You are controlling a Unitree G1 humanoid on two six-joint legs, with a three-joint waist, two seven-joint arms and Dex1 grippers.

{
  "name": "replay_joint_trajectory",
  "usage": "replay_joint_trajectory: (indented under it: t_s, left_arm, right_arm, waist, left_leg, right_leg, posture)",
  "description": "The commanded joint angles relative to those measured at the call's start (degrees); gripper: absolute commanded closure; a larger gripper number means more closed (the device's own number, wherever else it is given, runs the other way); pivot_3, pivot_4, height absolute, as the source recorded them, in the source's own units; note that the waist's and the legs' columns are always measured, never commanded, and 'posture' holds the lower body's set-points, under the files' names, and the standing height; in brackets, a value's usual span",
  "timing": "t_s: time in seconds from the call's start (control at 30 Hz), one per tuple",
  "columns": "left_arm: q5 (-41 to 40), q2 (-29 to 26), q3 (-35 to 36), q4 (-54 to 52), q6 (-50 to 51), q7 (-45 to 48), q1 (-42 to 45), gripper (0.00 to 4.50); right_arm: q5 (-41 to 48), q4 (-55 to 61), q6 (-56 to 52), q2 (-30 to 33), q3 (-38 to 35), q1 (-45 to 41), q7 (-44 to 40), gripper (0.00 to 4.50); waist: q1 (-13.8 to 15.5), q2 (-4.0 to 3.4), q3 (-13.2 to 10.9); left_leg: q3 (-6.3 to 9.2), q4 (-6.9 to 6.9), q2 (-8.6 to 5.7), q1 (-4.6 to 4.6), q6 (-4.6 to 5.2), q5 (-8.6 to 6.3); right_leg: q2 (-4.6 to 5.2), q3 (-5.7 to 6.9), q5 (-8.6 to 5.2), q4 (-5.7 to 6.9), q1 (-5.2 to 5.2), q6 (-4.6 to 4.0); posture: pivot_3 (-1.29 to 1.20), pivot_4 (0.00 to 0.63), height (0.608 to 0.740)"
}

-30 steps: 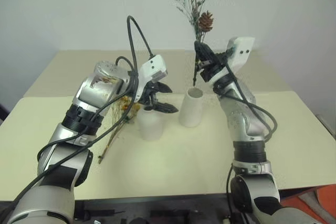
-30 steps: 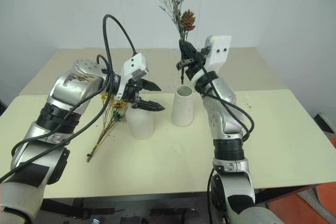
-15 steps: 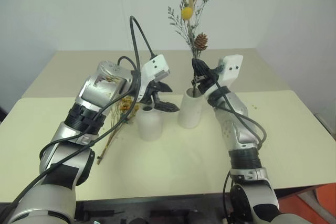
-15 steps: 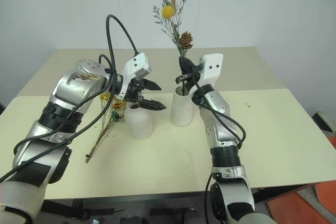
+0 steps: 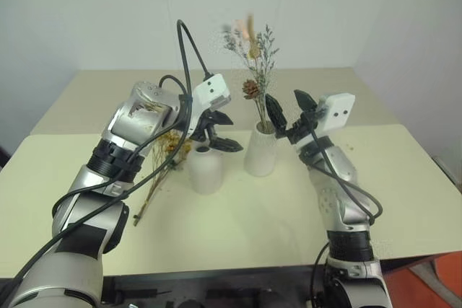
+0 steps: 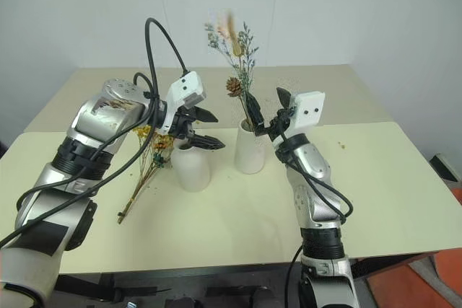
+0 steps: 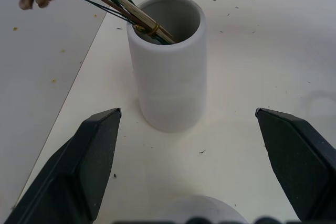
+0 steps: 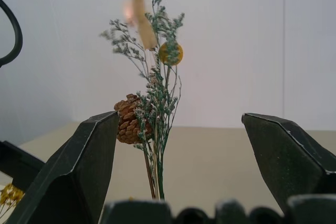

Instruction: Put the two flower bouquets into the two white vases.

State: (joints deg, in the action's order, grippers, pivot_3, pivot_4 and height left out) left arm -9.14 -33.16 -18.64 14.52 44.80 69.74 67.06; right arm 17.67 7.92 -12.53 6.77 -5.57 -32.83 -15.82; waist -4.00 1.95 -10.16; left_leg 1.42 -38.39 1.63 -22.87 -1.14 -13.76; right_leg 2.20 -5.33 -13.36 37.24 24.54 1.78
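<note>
The slim sprig bunch (image 5: 254, 70) with its brown cone (image 8: 128, 124) stands in the taller white vase (image 5: 261, 151), leaning against the rim. My right gripper (image 5: 287, 106) is open just to the right of the stems, touching nothing. My left gripper (image 5: 237, 132) hangs open above the short rounded vase (image 5: 206, 171), with the tall vase (image 7: 168, 72) straight ahead of its fingers (image 7: 97, 156). The yellow bouquet (image 5: 170, 148) lies on the table left of the short vase, partly hidden behind my left arm.
The beige table (image 5: 238, 214) is made of two tops joined by a seam behind the vases. A black cable (image 5: 189, 48) loops up from my left wrist. An orange object (image 5: 426, 272) sits beyond the table's front right corner.
My right gripper has opened and let go of the sprig bunch, which dropped down into the tall vase. The right hand drew down and to the right. The left arm kept still.
</note>
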Motion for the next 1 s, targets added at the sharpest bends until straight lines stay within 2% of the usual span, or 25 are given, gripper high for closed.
replay_joint_trajectory:
  t_s: [0.03,0.23,0.33,0.5,0.63,0.77,1.0]
  left_arm:
    - [0.3,-0.8,1.0,-0.3,-1.0,0.0,1.2,0.0]
    - [0.0,-3.4,2.5,-1.4,-0.6,-0.1,0.8,0.0]
    - [-1.2,-6.8,4.7,-3.8,1.1,0.0,-0.1,0.0]
    - [-4.2,-13.5,9.9,-11.9,5.9,-0.1,-4.3,0.0]
    - [-7.2,-18.5,14.6,-17.9,9.7,-1.1,-7.5,0.0]
    - [-10.3,-24.0,18.4,-23.3,16.0,-2.5,-11.7,0.0]
    - [-14.0,-31.2,23.2,-29.9,24.0,-6.3,-19.2,0.0]
  right_arm:
    - [1.3,4.0,-1.3,1.1,-0.5,0.4,0.0,0.07]
    - [5.3,8.2,-6.5,5.9,-0.5,2.8,-4.7,0.07]
    - [9.1,11.7,-10.0,10.9,-1.7,4.5,-9.0,0.07]
    - [17.0,15.6,-14.7,22.6,-4.1,6.5,-21.3,0.07]
    - [22.7,16.0,-17.3,29.2,-5.2,5.2,-28.6,0.07]
    - [24.4,14.5,-19.2,32.4,-3.7,1.1,-33.0,0.07]
    - [25.4,11.8,-21.9,33.9,-0.4,-4.3,-38.3,0.07]
  waist:
    - [0.0,0.0,0.0]
    - [0.0,0.0,0.0]
    - [0.0,0.0,0.0]
    - [0.1,0.0,0.0]
    - [0.2,0.03,0.0]
    - [-0.1,0.02,0.0]
    - [0.3,0.07,-0.1]
  left_leg:
    - [0.0,0.0,0.0,0.0,0.0,0.0]
    - [0.0,0.0,0.0,-0.01,0.0,0.0]
    - [0.0,0.0,0.0,-0.02,0.0,0.0]
    - [0.0,0.0,0.01,0.01,0.0,0.0]
    - [0.0,-0.03,0.02,0.03,0.0,0.0]
    - [0.0,-0.05,0.03,0.05,0.0,0.0]
    - [0.01,-0.05,0.06,0.06,0.0,0.0]
  right_leg:
    - [0.0,0.0,0.0,0.01,0.0,0.0]
    - [0.0,0.01,0.0,-0.01,0.0,0.0]
    - [0.0,0.01,0.0,-0.03,0.0,0.01]
    - [0.0,0.02,-0.02,-0.04,-0.04,0.03]
    - [0.0,0.04,-0.02,-0.06,-0.09,0.04]
    - [-0.01,0.05,-0.04,-0.06,-0.12,0.06]
    - [-0.03,0.11,-0.04,-0.08,-0.15,0.06]
  posture:
    - [0.0,0.15,0.74]
    - [0.0,0.15,0.74]
    - [0.0,0.15,0.74]
    - [0.0,0.15,0.74]
    - [0.0,0.15,0.74]
    - [0.0,0.15,0.74]
    - [0.0,0.15,0.74]
